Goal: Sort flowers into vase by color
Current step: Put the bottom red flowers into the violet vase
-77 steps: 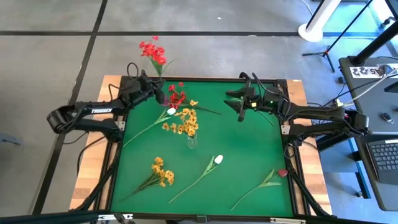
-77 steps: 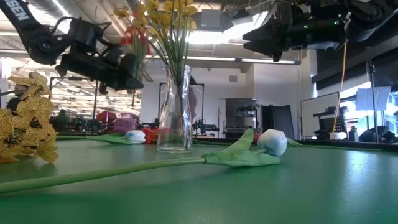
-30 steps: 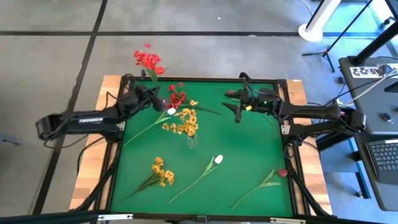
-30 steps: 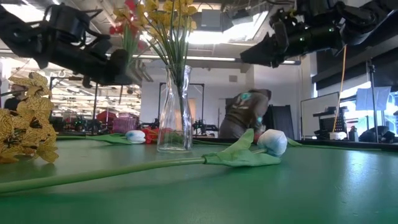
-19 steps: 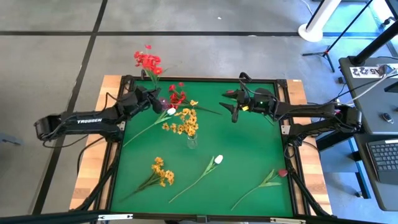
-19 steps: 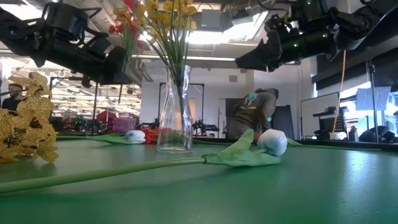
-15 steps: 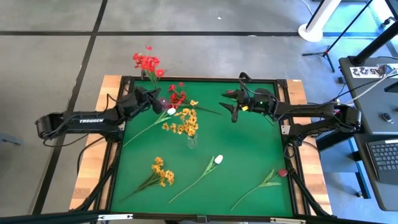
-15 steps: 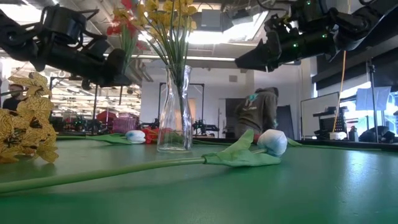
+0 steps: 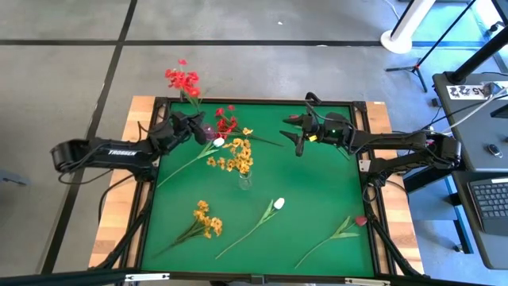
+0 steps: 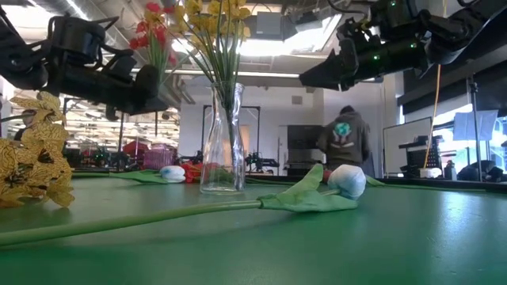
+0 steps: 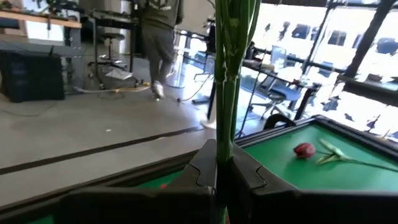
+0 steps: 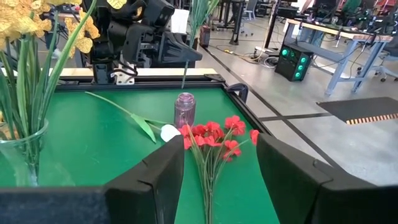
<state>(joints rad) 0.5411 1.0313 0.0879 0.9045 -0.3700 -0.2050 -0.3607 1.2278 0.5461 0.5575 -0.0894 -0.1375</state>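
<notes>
my left pincer (image 9: 193, 121) sits at about ten o'clock of the green mat (image 9: 317, 191), close to the far-left corner, with its fingers (image 11: 202, 167) pressed onto the green stems of a red spray (image 9: 182, 79). the red heads stick out past the far edge of the table, over the floor. white letters reading "trossen" run along my left arm (image 9: 119, 151). in my left wrist view the stems rise straight up between the fingers.

my right pincer (image 9: 298, 132) hangs over the mat at about one o'clock, spread wide and holding nothing; in the right wrist view its two fingers (image 12: 155, 177) stand well apart.

a small purple bottle (image 12: 185, 110) stands just beside my left pincer. right next to it a second red spray (image 9: 225, 123) lies on the mat, and a white tulip (image 9: 217, 142) lies at about ten o'clock with its stem running toward the left edge.

near the middle of the mat stands a clear glass vase (image 10: 222, 142) holding yellow flowers (image 9: 236, 153).

another yellow spray (image 9: 205, 220) lies flat at about seven o'clock. a second white tulip (image 9: 279, 203) lies at about six o'clock. a dark pink rose bud (image 9: 360, 220) lies at about four o'clock, near the right edge.

beyond the table a person (image 10: 345, 143) in a dark top stands in the room.
</notes>
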